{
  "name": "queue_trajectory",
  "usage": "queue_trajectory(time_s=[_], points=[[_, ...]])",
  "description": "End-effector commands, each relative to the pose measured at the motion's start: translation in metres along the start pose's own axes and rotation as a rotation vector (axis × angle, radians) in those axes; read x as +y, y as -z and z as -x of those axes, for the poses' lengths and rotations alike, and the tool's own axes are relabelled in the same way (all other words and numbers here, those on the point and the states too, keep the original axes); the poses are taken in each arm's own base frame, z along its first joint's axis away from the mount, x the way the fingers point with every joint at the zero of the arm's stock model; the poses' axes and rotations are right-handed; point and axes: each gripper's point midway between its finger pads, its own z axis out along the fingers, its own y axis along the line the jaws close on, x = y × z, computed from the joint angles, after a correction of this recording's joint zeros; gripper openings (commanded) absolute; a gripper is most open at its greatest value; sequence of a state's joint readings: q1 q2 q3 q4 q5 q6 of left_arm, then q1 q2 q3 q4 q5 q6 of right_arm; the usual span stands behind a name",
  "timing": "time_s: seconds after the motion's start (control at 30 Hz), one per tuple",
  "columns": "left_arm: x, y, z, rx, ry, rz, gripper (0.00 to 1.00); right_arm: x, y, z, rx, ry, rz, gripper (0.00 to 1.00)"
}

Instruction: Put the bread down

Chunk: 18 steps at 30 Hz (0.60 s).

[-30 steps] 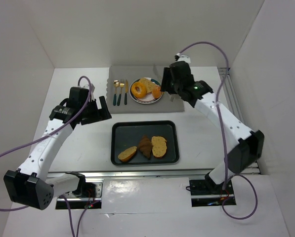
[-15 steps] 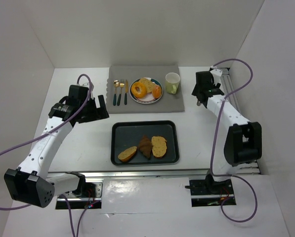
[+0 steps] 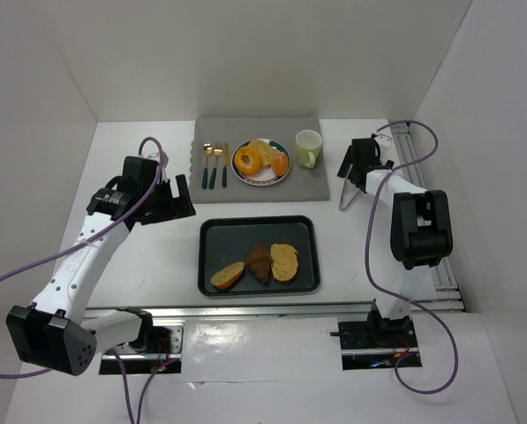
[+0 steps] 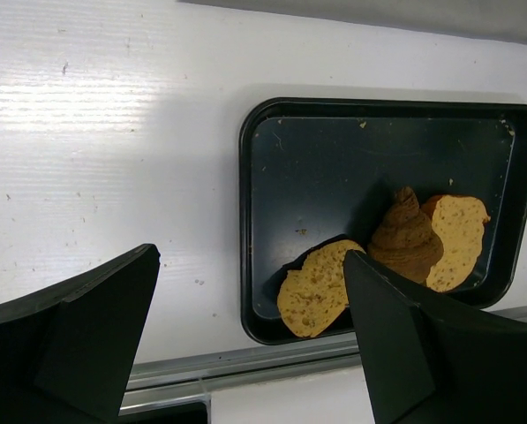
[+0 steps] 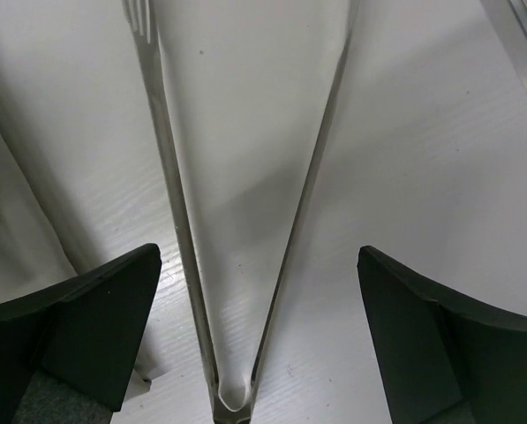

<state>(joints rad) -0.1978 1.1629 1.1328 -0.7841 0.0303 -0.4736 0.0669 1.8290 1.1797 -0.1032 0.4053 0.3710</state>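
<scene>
A black tray (image 3: 245,234) holds two bread slices (image 3: 228,276) (image 3: 284,261) and a croissant (image 3: 259,261). The left wrist view shows the tray (image 4: 334,168), the near slice (image 4: 320,287), the croissant (image 4: 407,238) and the other slice (image 4: 457,234). A plate (image 3: 261,182) at the back carries a bagel (image 3: 248,160) and more bread pieces (image 3: 272,155). My left gripper (image 3: 179,196) (image 4: 250,353) is open and empty, left of the tray. My right gripper (image 3: 348,172) (image 5: 259,256) is open over metal tongs (image 3: 344,198) (image 5: 179,221) that lie on the table, not gripped.
The plate sits on a grey mat (image 3: 245,128) with cutlery (image 3: 213,164) to its left and a pale green cup (image 3: 308,147) to its right. White walls enclose the table. A metal rail (image 3: 413,159) runs along the right side.
My right arm has pulled back from the plate to the right and folded down over the tongs, which uncovers the cup. My left arm has barely moved.
</scene>
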Motion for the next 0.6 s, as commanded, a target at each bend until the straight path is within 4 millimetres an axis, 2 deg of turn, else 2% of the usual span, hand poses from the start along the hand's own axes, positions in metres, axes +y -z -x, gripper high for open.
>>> queue_trajectory(time_s=[0.0, 0.07, 0.17, 0.3, 0.37, 0.43, 0.47, 0.57], points=[[-0.003, 0.003, 0.004, -0.03, 0.004, -0.024, 0.99, 0.004, 0.01, 0.035, -0.066, -0.049, 0.005, 1.0], [-0.003, 0.003, 0.004, -0.03, 0.004, -0.024, 0.99, 0.005, 0.028, 0.053, -0.093, -0.099, 0.019, 1.0], [-0.003, 0.003, 0.004, -0.03, 0.013, -0.024, 0.99, 0.002, 0.051, 0.065, -0.092, -0.126, 0.002, 1.0], [-0.003, 0.003, 0.006, -0.042, 0.022, -0.019, 0.99, 0.004, 0.087, 0.056, -0.059, -0.104, 0.015, 1.0], [-0.004, 0.003, 0.008, -0.05, 0.021, -0.023, 0.99, -0.002, 0.093, 0.033, -0.007, -0.076, -0.002, 1.0], [-0.003, 0.003, 0.008, -0.05, 0.012, -0.023, 0.99, -0.003, 0.103, 0.023, 0.004, -0.059, 0.007, 1.0], [-0.003, 0.0, 0.007, -0.041, 0.013, -0.018, 0.99, -0.014, 0.102, 0.005, 0.036, -0.038, -0.021, 1.0], [-0.002, 0.0, 0.007, -0.041, 0.002, -0.018, 0.99, -0.022, 0.104, -0.018, 0.065, -0.015, -0.028, 0.97]])
